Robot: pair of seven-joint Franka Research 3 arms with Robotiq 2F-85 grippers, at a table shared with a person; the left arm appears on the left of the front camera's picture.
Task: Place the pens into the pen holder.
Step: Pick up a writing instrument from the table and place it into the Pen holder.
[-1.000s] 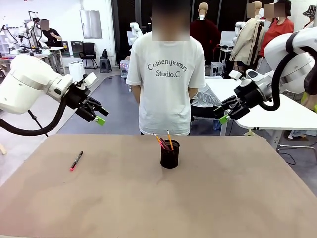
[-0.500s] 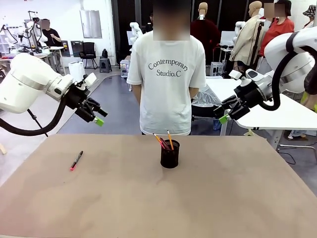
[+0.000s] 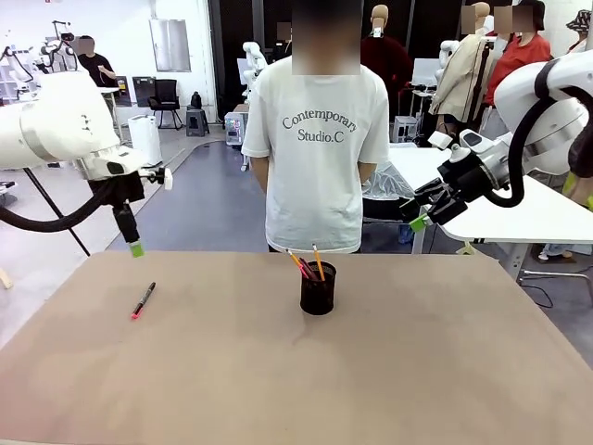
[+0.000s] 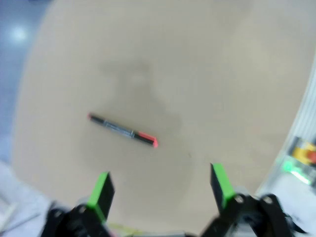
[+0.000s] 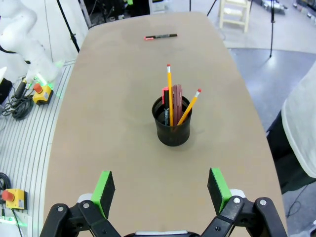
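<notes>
A black marker with pink-red ends [image 3: 143,300] lies flat on the table's left side, also seen as the marker [image 4: 122,131] and the marker [image 5: 160,36]. The black mesh pen holder [image 3: 318,288] stands near the table's middle, holding several pens [image 3: 309,263]; from the right wrist the holder [image 5: 172,121] shows two orange-yellow pencils and a reddish-brown pen [image 5: 176,104] in it. My left gripper [image 3: 132,243] hangs open, pointing down above the table's far left edge, above the marker and apart from it. My right gripper [image 3: 416,218] hovers open, high at the right, empty.
A person in a white T-shirt [image 3: 315,139] stands at the table's far side, hands out of sight behind the body. The brown tabletop [image 3: 296,371] is bare around the holder. A white table [image 3: 519,199] stands behind at the right.
My left arm has swung leftward and tipped its gripper from a slanted pose to pointing straight down over the marker's area. The right arm, the marker and the holder have stayed put.
</notes>
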